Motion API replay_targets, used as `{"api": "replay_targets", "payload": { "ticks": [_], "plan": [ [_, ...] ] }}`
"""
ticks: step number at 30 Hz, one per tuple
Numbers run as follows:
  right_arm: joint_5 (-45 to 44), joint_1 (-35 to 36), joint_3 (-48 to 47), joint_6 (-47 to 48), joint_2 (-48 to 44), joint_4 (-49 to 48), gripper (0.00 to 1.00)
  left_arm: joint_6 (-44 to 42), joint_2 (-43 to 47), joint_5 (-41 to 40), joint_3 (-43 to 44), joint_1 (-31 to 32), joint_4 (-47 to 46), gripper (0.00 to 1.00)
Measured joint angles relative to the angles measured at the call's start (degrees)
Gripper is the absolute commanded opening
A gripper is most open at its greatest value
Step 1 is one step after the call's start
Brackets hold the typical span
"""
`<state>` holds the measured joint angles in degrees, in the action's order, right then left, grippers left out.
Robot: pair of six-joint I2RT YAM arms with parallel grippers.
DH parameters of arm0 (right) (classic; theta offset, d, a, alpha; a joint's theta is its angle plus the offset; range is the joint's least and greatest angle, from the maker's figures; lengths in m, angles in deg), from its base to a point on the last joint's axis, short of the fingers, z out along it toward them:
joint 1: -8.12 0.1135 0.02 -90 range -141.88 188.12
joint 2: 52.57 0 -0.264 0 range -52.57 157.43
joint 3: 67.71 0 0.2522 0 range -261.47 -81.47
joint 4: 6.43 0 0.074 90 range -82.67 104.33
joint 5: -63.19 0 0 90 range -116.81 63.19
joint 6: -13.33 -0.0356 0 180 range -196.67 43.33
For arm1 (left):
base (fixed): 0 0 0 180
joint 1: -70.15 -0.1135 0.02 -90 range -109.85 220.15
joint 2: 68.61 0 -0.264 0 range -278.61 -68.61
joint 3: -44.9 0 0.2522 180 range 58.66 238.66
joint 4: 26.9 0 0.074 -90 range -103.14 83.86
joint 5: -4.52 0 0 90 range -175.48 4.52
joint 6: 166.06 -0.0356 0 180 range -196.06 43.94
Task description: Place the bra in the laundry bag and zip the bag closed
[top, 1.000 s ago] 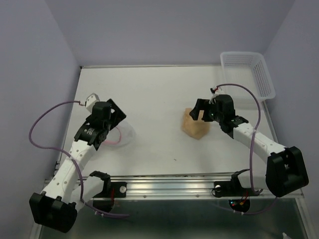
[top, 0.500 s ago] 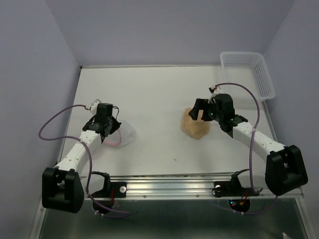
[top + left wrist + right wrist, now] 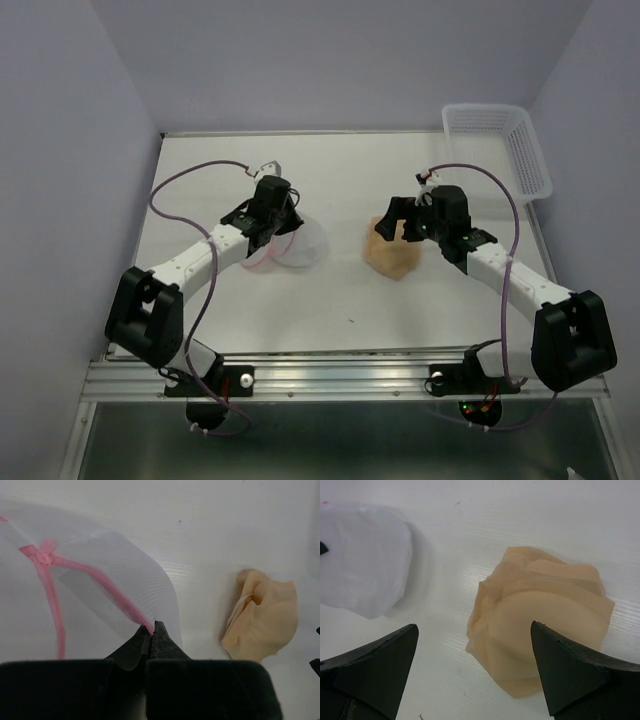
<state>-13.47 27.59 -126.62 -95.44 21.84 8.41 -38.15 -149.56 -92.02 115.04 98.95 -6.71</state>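
Observation:
The laundry bag point(image 3: 303, 246), a white mesh pouch with a pink zipper rim, lies left of centre on the table. My left gripper point(image 3: 284, 228) is shut on that pink rim point(image 3: 125, 605), its fingertips point(image 3: 160, 630) pinching the edge of the mesh point(image 3: 100, 565). The beige bra point(image 3: 392, 256) sits crumpled on the table to the bag's right, and shows in the left wrist view as the same beige bra point(image 3: 262, 615). My right gripper point(image 3: 397, 225) hovers open over the bra point(image 3: 545, 610), one finger on each side, touching nothing. The bag point(image 3: 362, 555) lies at the upper left of the right wrist view.
A white plastic lattice basket point(image 3: 497, 140) stands at the table's back right corner. Purple cables loop over both arms. The metal rail point(image 3: 330, 375) with the arm bases runs along the near edge.
My left gripper has shut on the bag's pink rim and swung right and farther back, dragging the bag toward the bra. The right arm has barely moved.

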Motion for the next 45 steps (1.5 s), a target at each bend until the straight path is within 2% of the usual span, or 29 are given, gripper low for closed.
{"api": "replay_targets", "payload": {
  "ticks": [1, 3, 4, 5, 6, 7, 9, 10, 13, 19, 26, 29, 35, 39, 45],
  "plan": [
    [0.4, 0.0, -0.4, 0.0, 0.1, 0.0, 1.00, -0.2, -2.4, 0.3, 1.2, 0.9, -0.3, 0.00],
    [0.9, 0.0, -0.9, 0.0, 0.2, 0.0, 1.00, -0.9, -6.5, 1.0, 3.5, 2.1, -0.4, 0.08],
    [1.2, 0.0, -1.3, 0.0, 0.3, 0.1, 1.00, -1.4, -8.7, 1.5, 4.8, 2.9, -0.5, 0.22],
    [1.3, 0.0, -1.6, 0.0, 0.3, 0.2, 1.00, -1.7, -9.9, 1.7, 5.7, 3.5, -0.6, 0.31],
    [1.4, 0.0, -1.9, 0.0, 0.3, 0.4, 1.00, -2.4, -11.3, 2.0, 6.7, 4.2, -0.5, 0.36],
    [1.5, 0.0, -2.3, 0.0, 0.4, 0.7, 1.00, -2.9, -12.3, 2.3, 7.6, 4.9, -0.5, 0.51],
    [1.5, 0.0, -2.9, 0.0, 0.6, 1.2, 1.00, -3.8, -13.5, 3.0, 9.0, 6.5, -0.6, 0.64],
    [1.5, 0.0, -3.0, 0.0, 0.7, 1.2, 1.00, -4.3, -13.8, 3.4, 9.6, 7.0, -0.6, 0.80],
    [1.5, 0.0, -3.3, 0.0, 1.1, 1.8, 1.00, -5.6, -13.7, 4.0, 10.6, 8.2, -0.5, 0.99],
    [1.5, 0.0, -3.9, 0.4, 1.2, 3.3, 1.00, -10.4, -8.1, -0.5, 10.8, 8.2, 4.6, 0.99],
    [1.8, 0.0, -4.0, 0.8, 1.2, 3.5, 1.00, -13.6, 10.0, -16.3, 6.4, 7.8, 9.9, 0.99],
    [1.8, 0.0, -4.0, 1.1, 1.3, 3.7, 1.00, -12.7, 13.0, -19.5, 3.2, 7.3, 13.2, 0.99],
    [2.2, 0.0, -4.9, 1.5, 2.3, 4.9, 1.00, -8.6, 8.6, -20.5, -5.1, 7.2, 18.2, 0.99],
    [3.5, 0.0, -6.2, 1.8, 3.2, 5.9, 1.00, -7.4, 2.9, -23.7, -6.4, 7.2, 20.0, 0.99],
    [4.0, 0.0, -7.1, 2.1, 4.3, 6.6, 1.00, -15.8, -3.6, -26.0, -5.9, 7.1, 12.3, 0.99]
  ]
}}
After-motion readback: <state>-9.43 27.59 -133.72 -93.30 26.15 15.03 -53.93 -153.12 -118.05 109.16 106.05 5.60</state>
